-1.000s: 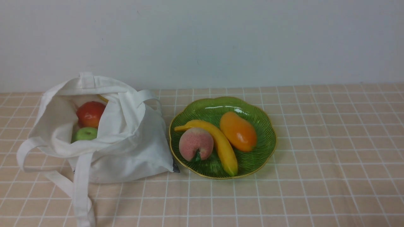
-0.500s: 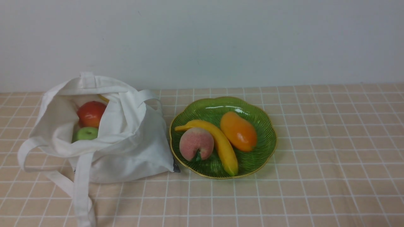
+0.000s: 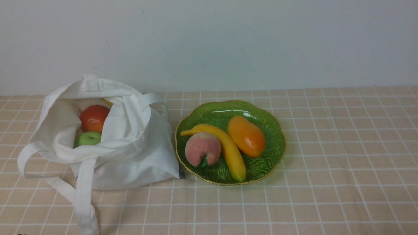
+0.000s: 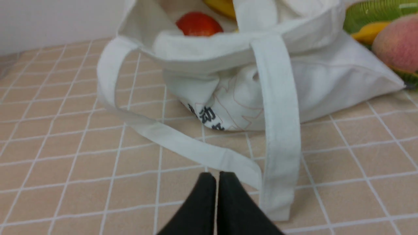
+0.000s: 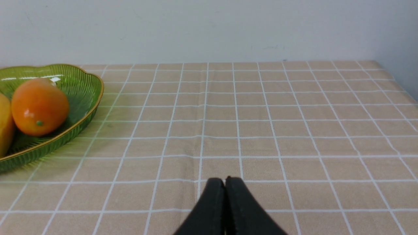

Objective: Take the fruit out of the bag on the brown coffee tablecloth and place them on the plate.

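Observation:
The white bag (image 3: 130,153) lies on the brown coffee tablecloth (image 3: 326,147) at the left, mouth open. Inside it sit a red fruit (image 3: 94,117) and a green apple (image 3: 88,138), with a sliver of yellow fruit (image 3: 106,101) behind them. The green plate (image 3: 261,166) to its right holds a banana (image 3: 228,148), a peach (image 3: 202,149) and an orange mango-like fruit (image 3: 246,135). My left gripper (image 4: 217,175) is shut and empty, just short of the bag's strap (image 4: 281,130). My right gripper (image 5: 225,180) is shut and empty over bare cloth, to the right of the plate (image 5: 81,117).
A pale wall (image 3: 209,42) runs behind the table. The bag's long straps (image 3: 81,195) trail toward the front edge. The tablecloth's right edge (image 5: 395,78) shows in the right wrist view.

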`<state>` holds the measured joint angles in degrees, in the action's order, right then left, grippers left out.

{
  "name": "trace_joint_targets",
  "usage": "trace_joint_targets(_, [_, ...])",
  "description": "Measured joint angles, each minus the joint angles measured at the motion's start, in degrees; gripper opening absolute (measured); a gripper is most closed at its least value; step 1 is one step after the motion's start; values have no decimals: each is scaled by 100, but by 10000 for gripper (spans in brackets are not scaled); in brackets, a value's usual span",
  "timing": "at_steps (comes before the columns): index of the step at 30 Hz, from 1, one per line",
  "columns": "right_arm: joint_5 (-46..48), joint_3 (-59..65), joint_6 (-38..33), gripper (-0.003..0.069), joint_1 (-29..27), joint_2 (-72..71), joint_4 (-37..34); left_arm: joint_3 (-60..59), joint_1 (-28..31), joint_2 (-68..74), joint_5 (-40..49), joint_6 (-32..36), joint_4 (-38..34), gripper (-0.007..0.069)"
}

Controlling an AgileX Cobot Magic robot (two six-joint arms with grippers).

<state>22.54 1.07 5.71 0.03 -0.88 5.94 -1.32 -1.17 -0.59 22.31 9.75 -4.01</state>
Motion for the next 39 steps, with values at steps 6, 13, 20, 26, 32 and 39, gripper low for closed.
trace_joint_targets(6, [-4, 1, 0, -14, 0, 0, 0, -12, -121, 0, -11, -5, 11, -8])
trace_joint_targets(13, [-4, 1, 0, -14, 0, 0, 0, -12, -133, 0, -11, -5, 11, -8])
trace_joint_targets(20, [-4, 1, 0, -14, 0, 0, 0, -12, -133, 0, -11, -5, 11, -8])
trace_joint_targets(26, [-4, 1, 0, -14, 0, 0, 0, -12, -133, 0, -11, -5, 11, -8])
trace_joint_targets(32, [-4, 1, 0, -14, 0, 0, 0, -12, -133, 0, -11, -10, 11, -8])
trace_joint_targets(39, [-4, 1, 0, -14, 0, 0, 0, -12, -133, 0, -11, -10, 11, -8])
